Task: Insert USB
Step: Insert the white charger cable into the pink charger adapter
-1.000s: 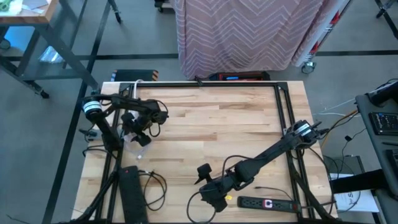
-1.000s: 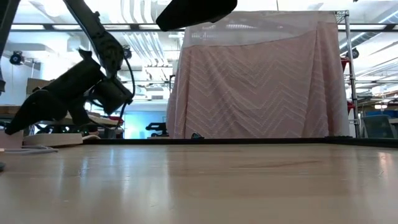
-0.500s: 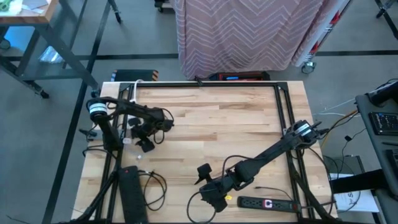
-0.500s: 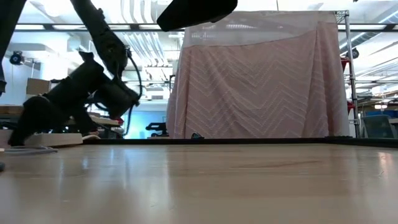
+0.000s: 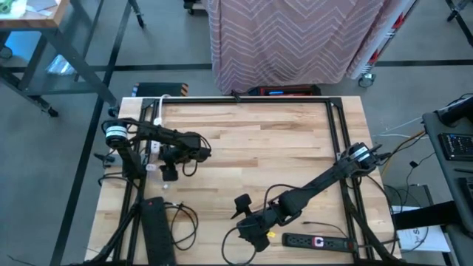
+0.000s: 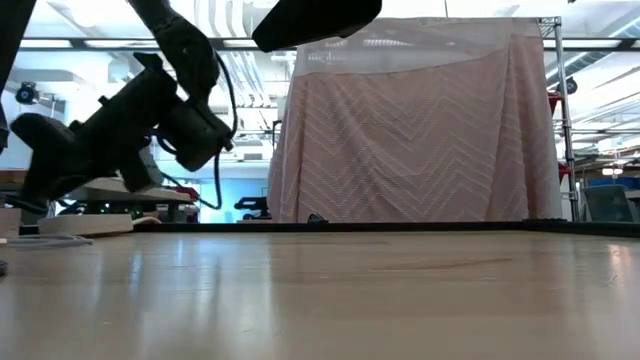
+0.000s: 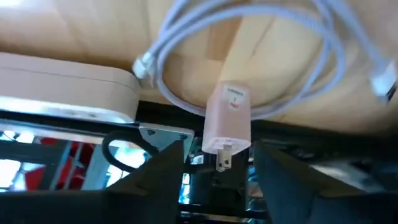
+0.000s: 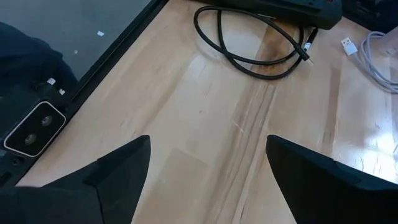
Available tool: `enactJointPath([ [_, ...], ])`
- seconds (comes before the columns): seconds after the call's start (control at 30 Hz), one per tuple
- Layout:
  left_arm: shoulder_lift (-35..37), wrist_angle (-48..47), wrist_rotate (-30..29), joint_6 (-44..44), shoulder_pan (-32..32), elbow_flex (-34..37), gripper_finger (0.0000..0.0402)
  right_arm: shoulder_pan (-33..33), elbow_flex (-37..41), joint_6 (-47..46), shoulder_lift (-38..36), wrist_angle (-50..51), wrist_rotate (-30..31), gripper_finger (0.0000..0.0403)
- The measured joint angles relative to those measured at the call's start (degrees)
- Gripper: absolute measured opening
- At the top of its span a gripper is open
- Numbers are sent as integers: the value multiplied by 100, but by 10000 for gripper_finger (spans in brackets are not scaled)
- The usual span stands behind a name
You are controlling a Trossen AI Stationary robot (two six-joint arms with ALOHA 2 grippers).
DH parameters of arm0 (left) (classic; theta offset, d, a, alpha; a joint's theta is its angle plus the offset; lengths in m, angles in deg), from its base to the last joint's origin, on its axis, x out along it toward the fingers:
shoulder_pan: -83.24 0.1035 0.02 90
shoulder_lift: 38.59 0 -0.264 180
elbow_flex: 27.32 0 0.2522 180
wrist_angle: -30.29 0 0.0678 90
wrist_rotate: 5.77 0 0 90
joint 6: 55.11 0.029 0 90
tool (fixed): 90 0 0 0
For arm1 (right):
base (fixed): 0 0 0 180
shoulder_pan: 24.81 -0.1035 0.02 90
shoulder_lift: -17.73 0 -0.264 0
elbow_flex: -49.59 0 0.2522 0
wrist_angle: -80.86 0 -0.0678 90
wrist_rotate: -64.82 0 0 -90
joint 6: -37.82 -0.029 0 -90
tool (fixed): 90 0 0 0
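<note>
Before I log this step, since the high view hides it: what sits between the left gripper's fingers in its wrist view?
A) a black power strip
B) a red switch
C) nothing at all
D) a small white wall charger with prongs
D: the left wrist view shows a white wall charger, prongs pointing toward the camera, between the left gripper's dark fingers, with a white cable looped beyond it.

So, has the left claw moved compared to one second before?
Yes. In the high view the left claw has shifted rightward, away from the table's left frame rail, further over the wood.
</note>
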Motion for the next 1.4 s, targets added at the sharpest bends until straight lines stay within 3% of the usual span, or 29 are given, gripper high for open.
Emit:
enactJointPath([
  [0.23,-24,-87,0,188,-38,340,247,0,0,0,0,101,1,311],
  [0.43,-63,-37,59,90,-269,664,251,0,36,9,0,143,4,311],
  [1.07,-1278,409,-341,-70,-337,607,195,24,39,-337,0,523,8,308],
  [1.33,-1474,523,-195,-65,-346,569,106,4,42,-509,-50,1296,8,299],
  [1.4,-1463,514,-55,-105,-353,449,105,-29,42,-509,-80,1450,14,293],
])
